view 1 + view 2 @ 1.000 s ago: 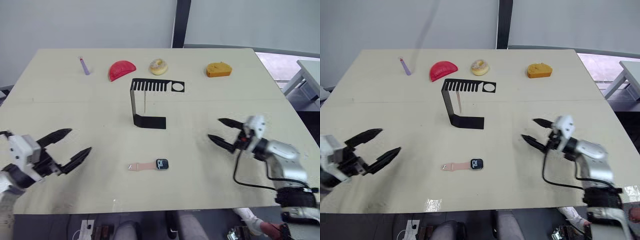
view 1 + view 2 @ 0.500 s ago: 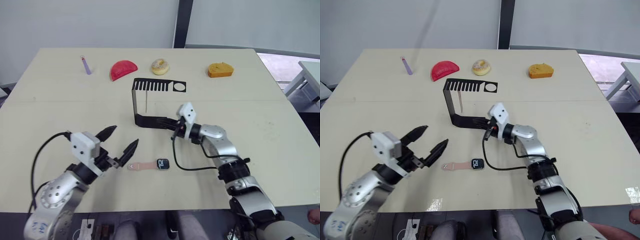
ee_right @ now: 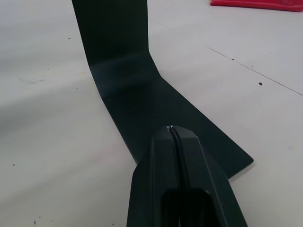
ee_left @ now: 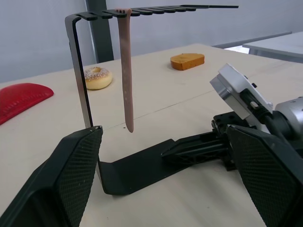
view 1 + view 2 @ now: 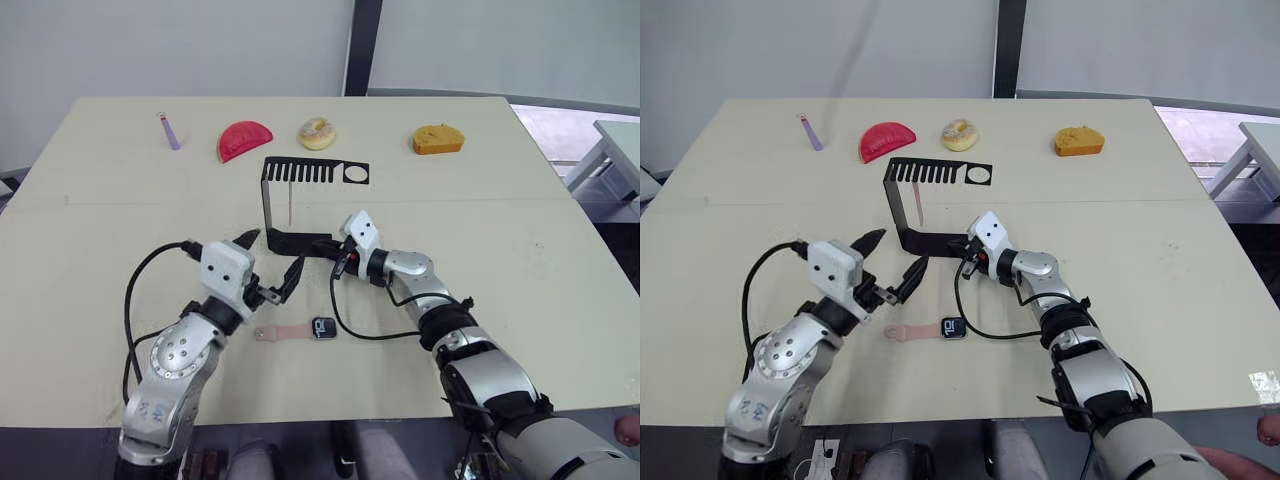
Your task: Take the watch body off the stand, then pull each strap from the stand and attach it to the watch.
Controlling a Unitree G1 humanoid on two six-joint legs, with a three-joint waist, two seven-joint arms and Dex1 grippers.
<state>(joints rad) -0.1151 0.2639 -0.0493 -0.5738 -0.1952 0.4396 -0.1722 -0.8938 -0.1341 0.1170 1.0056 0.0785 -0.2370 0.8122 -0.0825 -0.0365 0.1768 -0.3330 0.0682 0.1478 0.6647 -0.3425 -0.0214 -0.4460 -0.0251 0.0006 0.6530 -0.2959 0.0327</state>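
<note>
— Two pincers over the pale, smooth counter (image 5: 120, 220); what lies nearest?

— The watch body (image 5: 323, 327), a small rounded square with a dark screen, flat on the counter with one soft pink-beige strap (image 5: 280, 332) running from its left side; whether the two are actually joined I cannot tell.

— And the left pincer (image 5: 272, 262)?

— Just beyond that strap, its textured black fingers (image 4: 75, 175) spread wide, holding nothing, pointed at the stand (image 5: 292, 198).

— The right one?

— The right pincer (image 5: 958, 243) has its fingers pressed together with nothing between them, tips resting on the stand's flat black base.

— Describe the stand.

— Thin bent black metal: flat base, narrow upright, top plate cut with comb slots and a round hole. The second strap (image 4: 126, 71) hangs straight down from a slot near the upright, limp and matte, its end clear of the base.

— Anything farther back?

— Along the far edge, well apart from the stand: a purple stick (image 5: 168, 131), a red half-round piece (image 5: 243, 139), a glazed doughnut (image 5: 317, 132), and an orange chunk (image 5: 437, 138).
</note>
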